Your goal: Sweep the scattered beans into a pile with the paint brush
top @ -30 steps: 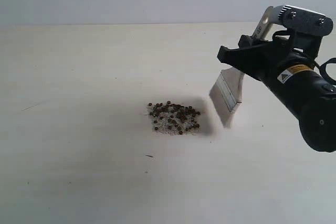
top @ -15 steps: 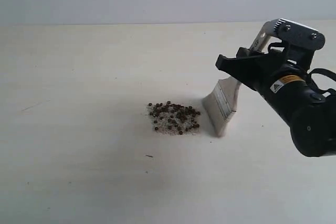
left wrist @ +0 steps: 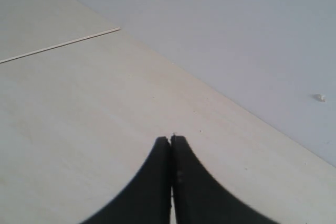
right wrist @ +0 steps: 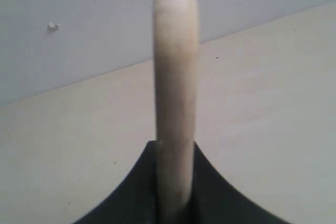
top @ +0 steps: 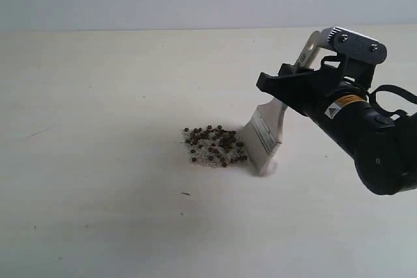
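One brush at the pile's edge.
We see our right gripper [top: 281,88] clamped on the paint brush [top: 264,133] handle. Its bristles tilt down onto the table [top: 98,109], right against the right side of the pile [top: 214,148] of beans [top: 225,140] mid-table. Our left gripper [left wrist: 171,141] is pressed closed, holding nothing.

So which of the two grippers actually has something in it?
The right gripper: its jaws clamp the paint brush by its wooden handle. The left gripper is shut on nothing.
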You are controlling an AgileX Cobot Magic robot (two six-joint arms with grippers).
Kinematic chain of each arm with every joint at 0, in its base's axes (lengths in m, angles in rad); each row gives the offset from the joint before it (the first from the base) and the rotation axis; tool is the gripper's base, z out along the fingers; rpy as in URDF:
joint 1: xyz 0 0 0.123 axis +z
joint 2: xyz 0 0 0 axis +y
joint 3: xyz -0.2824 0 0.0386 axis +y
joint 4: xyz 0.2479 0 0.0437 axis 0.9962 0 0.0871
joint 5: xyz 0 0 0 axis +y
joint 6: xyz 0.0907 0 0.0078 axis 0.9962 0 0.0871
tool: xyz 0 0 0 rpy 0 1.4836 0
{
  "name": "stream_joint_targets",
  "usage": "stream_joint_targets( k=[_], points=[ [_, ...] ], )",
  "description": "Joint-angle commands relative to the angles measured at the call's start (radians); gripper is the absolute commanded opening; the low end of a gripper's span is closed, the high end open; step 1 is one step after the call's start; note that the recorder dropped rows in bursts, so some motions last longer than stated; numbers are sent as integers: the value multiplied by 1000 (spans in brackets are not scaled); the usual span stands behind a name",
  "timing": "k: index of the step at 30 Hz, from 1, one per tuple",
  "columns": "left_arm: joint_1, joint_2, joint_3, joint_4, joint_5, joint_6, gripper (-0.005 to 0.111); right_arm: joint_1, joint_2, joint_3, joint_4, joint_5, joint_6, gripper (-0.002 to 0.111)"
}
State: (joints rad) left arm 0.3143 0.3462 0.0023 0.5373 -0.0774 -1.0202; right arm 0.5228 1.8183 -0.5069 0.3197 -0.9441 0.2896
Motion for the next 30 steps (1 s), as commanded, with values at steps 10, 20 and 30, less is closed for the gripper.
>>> stream_joint_targets(
  k=[10, 20, 30],
  points=[
    [1, -8, -2, -2, -2, 0, 0, 1, -110, 0, -68, 30, -106, 0],
    [1, -8, -2, -2, -2, 0, 0, 1, -133, 0, -113, 79, -200, 0],
    [1, -8, -2, -2, -2, 0, 0, 1, -155, -82, -250, 146, -290, 0]
  ],
)
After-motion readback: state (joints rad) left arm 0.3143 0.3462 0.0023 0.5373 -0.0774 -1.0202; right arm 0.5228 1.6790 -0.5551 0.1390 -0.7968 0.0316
